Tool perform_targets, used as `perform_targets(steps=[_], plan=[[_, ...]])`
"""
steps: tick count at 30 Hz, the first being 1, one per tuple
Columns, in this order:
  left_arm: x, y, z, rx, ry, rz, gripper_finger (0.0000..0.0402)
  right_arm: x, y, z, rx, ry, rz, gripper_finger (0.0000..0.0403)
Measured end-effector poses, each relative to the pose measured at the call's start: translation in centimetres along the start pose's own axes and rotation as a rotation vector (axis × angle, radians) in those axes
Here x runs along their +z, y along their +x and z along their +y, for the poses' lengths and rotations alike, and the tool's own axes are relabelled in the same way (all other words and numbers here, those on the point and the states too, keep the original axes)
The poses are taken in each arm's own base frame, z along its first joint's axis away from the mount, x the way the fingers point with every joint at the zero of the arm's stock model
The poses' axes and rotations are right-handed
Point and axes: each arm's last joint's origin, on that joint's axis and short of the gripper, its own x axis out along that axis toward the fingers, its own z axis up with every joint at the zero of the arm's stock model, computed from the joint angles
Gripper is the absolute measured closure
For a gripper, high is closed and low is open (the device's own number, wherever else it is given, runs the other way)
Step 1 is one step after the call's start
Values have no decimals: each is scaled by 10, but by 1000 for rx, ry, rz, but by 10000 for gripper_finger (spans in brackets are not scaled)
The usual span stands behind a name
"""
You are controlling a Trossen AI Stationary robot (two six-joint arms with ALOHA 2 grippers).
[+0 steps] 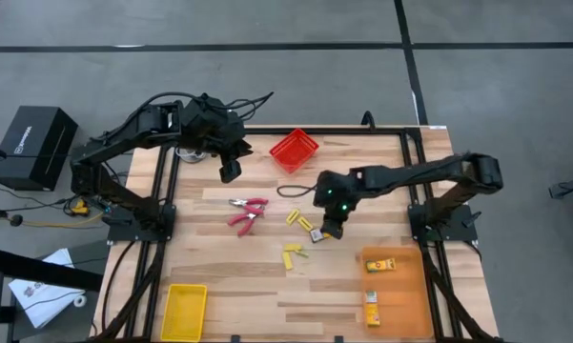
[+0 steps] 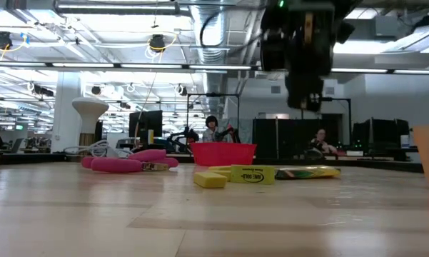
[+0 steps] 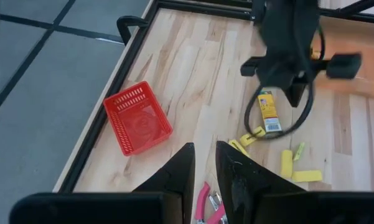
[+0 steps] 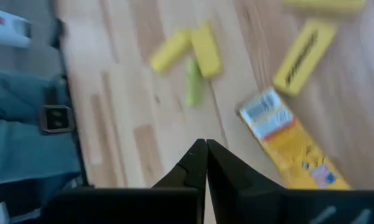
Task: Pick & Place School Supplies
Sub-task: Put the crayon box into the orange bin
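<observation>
The right claw (image 4: 206, 163) hangs clenched and empty just above the bench (image 1: 353, 286), over a small yellow-orange cardboard box (image 4: 292, 146) mid-bench. The left claw (image 3: 204, 171) waits near the red mesh basket (image 1: 295, 151), fingers slightly parted, empty. Small yellow pieces lie between.

- Grey floor (image 1: 267, 67) with dark seam lines.
- Open ceiling: exposed ducts (image 2: 221, 28), strip lights (image 2: 114, 66).
- Dark monitors (image 2: 282, 139) beyond; two people seated there.
- Black case (image 1: 33, 143) beside the counter (image 1: 267, 276).
</observation>
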Motion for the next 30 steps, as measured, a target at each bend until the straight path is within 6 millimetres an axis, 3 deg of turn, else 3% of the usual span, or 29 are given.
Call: perform_targets(steps=[4, 8, 12, 15, 19, 30], plan=[[0, 0, 0, 0, 0, 0, 343, 1, -18, 1, 11, -24, -49, 350], [0, 0, 0, 0, 1, 0, 343, -2, -24, -3, -34, -74, -6, 276], [0, 0, 0, 0, 0, 0, 343, -2, -21, 1, -158, -257, 70, 206], [0, 0, 0, 0, -2, -1, 343, 1, -14, 3, -235, -393, 141, 176], [0, 0, 0, 0, -8, -3, 343, 6, 2, -3, -261, -470, 231, 172], [2, 8, -1, 1, -6, 16, 343, 7, 42, -21, -206, -510, 370, 210]])
